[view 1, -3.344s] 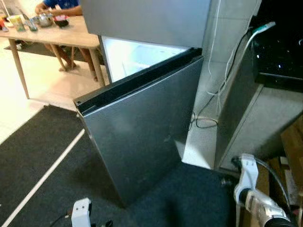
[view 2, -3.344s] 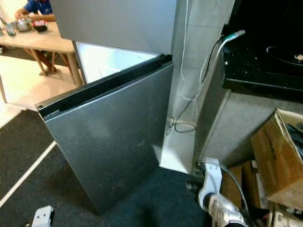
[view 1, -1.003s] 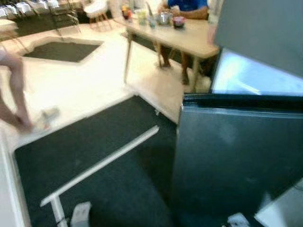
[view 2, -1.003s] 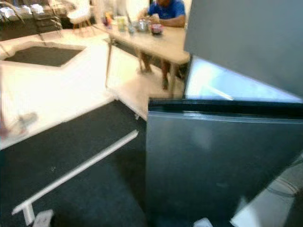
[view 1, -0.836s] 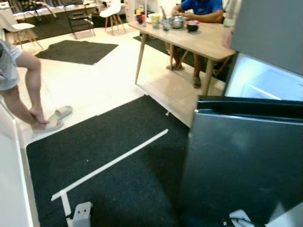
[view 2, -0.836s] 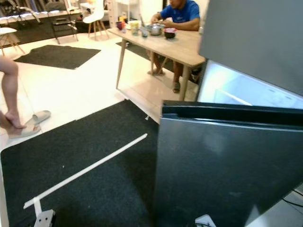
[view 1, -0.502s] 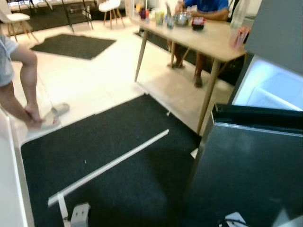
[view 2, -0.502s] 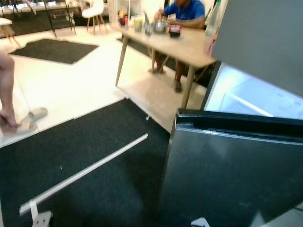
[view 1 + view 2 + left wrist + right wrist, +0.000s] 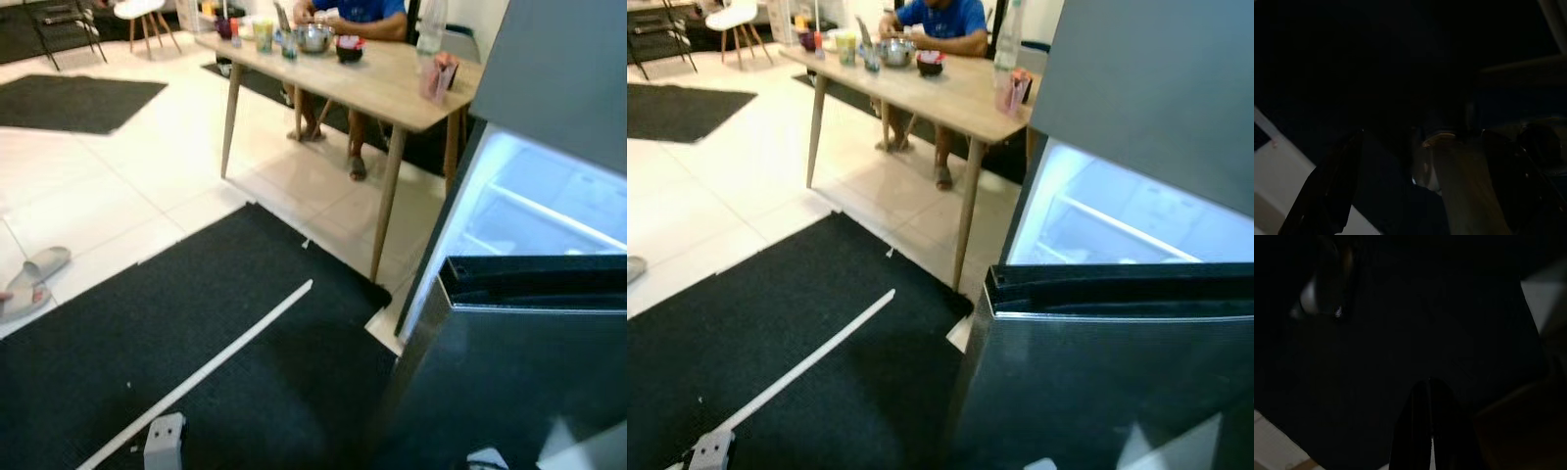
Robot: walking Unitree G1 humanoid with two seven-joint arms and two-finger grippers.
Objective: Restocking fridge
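The right gripper [image 9: 1429, 428] hangs idle in the dark, its two black fingers pressed together with nothing between them; the left gripper [image 9: 1415, 181] hangs low as well, its fingers spread wide with a pale, rounded shape between them that is too dim to name, so I cannot tell whether it carries anything. In the head views the fridge [image 9: 1136, 108] stands at the robot's right, a tall box of smooth, brushed grey metal. Its lower door [image 9: 1107, 382] is swung open toward the robot, a flat slab with a black rubbery seal along its top edge, and behind it the lit white interior [image 9: 549, 206] shows a pale shelf line. No goods are visible inside from here. By my reading the door-opening step is done, while fetching items and loading them is all left to do. Underfoot lies a dark, coarse-looking mat [image 9: 196, 323] crossed by a thin white strip [image 9: 211, 367], on glossy pale floor tiles [image 9: 118, 186]. Beyond the mat stands a light wooden table [image 9: 382, 83] on slim tapered legs, bearing cups, a metal bowl and a clear bottle [image 9: 431, 24], with a person [image 9: 936, 20] in a blue top seated behind it. These may be the stock, though that is a guess.
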